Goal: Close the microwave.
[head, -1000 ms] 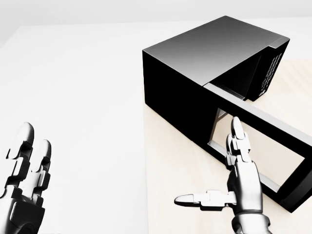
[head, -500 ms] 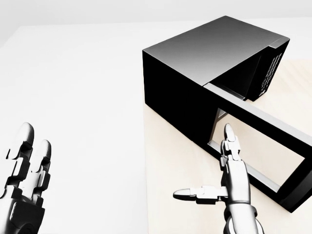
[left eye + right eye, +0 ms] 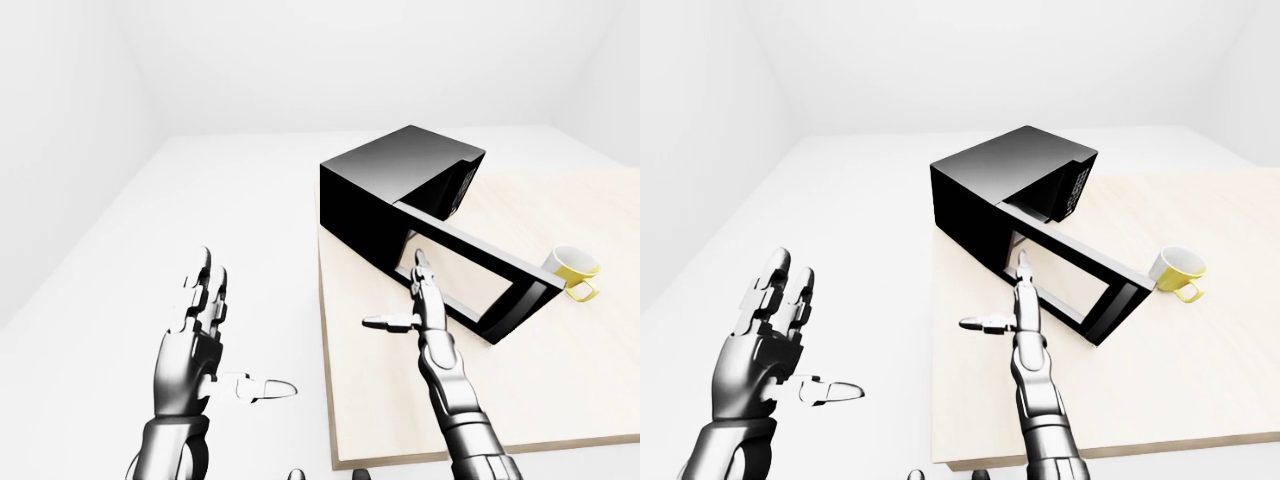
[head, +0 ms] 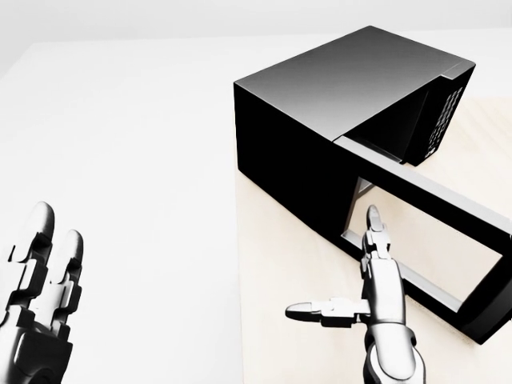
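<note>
The black microwave stands on the pale wooden table, at the top right of the head view. Its door with a window is swung wide open toward the lower right. My right hand is open, fingers stretched up and thumb out to the left, with its fingertips right at the door's lower frame near the hinge side. My left hand is open and empty, held up over the white floor to the left of the table.
A yellow mug stands on the table just past the free end of the open door. The table's left edge runs down between my two hands. White floor and walls surround the table.
My right hand has moved slightly left in the head view, its fingertips staying at the door's lower frame. The door's free end has shifted slightly; the microwave and my left hand have not moved.
</note>
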Tool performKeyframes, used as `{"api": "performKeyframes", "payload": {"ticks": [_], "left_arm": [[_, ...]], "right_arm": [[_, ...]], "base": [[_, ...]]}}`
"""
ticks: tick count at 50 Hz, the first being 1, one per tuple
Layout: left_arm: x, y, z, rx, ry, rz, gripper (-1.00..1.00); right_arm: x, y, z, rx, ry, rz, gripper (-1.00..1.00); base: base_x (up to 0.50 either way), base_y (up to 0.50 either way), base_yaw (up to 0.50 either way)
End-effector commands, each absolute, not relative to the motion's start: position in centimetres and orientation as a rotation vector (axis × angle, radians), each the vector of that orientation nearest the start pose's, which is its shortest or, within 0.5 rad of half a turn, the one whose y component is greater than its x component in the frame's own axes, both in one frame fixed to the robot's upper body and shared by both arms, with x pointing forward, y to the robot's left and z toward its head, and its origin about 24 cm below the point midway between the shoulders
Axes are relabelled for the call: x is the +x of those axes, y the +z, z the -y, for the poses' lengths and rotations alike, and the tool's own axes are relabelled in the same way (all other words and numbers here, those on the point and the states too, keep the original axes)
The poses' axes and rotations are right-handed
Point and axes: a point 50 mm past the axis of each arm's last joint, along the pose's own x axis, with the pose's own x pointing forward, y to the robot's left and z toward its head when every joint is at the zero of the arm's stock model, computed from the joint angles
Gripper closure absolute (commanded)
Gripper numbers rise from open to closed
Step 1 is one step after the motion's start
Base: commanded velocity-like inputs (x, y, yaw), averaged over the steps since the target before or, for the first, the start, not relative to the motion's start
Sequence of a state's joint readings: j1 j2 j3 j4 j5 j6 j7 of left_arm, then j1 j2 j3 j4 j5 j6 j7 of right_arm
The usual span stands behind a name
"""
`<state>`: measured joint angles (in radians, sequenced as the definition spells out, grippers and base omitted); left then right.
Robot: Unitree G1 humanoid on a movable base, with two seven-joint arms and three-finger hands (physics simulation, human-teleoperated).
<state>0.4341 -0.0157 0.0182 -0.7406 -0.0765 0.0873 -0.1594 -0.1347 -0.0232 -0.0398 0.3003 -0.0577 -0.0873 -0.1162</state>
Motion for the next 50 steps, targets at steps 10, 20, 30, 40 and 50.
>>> {"api": "performKeyframes", "payload": {"ticks": [10,20,30,40,50], "left_arm": [[16.3,11.9,-16.4,-0.022,-0.04,0.244,-1.0],[16.4,12.0,-16.4,-0.021,-0.042,0.245,-1.0],[16.3,11.9,-16.4,-0.021,-0.041,0.244,-1.0],[16.2,11.9,-16.4,-0.02,-0.039,0.242,-1.0],[16.0,12.0,-16.4,-0.019,-0.04,0.245,-1.0]], "right_arm": [[29.9,1.8,16.5,-0.097,-0.149,-0.095,-1.0],[30.8,2.6,16.9,-0.103,-0.167,-0.072,-1.0],[32.2,3.0,16.9,-0.124,-0.178,-0.083,-1.0],[33.8,3.9,16.8,-0.15,-0.182,-0.084,-1.0],[35.0,5.5,16.2,-0.14,-0.163,-0.042,-1.0]], "base": [[0.0,0.0,0.0],[0.0,0.0,0.0],[0.0,0.0,0.0],[0.0,0.0,0.0],[0.0,0.0,0.0]]}}
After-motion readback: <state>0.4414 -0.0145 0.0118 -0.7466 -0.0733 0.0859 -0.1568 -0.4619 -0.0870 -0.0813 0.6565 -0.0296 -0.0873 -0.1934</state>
